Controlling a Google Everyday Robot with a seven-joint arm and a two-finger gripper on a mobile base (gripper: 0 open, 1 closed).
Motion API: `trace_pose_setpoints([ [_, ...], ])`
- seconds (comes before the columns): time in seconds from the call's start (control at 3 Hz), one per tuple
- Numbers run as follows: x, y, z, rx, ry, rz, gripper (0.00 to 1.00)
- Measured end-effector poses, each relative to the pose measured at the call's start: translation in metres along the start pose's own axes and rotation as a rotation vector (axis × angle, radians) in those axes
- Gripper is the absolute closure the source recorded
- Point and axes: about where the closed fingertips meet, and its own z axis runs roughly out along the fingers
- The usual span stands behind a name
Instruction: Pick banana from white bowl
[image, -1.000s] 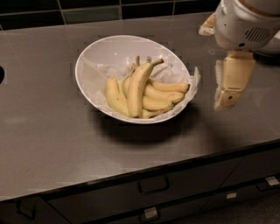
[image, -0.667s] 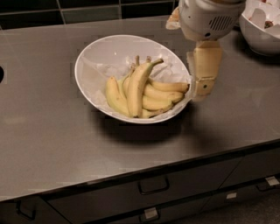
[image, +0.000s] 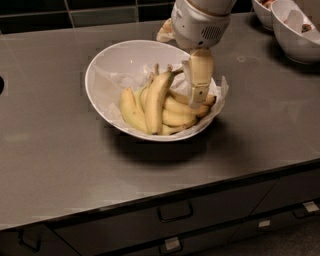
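The white bowl (image: 102, 75), wide and lined with crumpled white paper, sits tilted on the dark counter at centre. Several bananas lie in it. The banana (image: 156, 102) is the longest and thickest, pale yellow, lying on top with its thin stem pointing up right. My gripper (image: 199, 97), beige below a white wrist, hangs over the right part of the bowl, just right of the banana's stem and right above the shorter bananas (image: 181, 107). Whether it touches any fruit does not show.
Two smaller white bowls (image: 297, 35) stand at the back right corner of the counter. A dark tiled wall runs along the back. The counter's front edge drops to drawers with handles (image: 175, 212). A dark opening (image: 1, 85) shows at the far left.
My gripper has moved left from beside the bowl's right rim to over the bananas inside it. The bananas and bowl have not shifted.
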Motion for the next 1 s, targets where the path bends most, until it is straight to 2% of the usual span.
trace_pose_setpoints([
  [0.33,0.0,0.0,0.0,0.0,0.0,0.0,0.0],
  [1.0,-0.017,-0.017,0.017,-0.033,-0.05,-0.046,0.33],
])
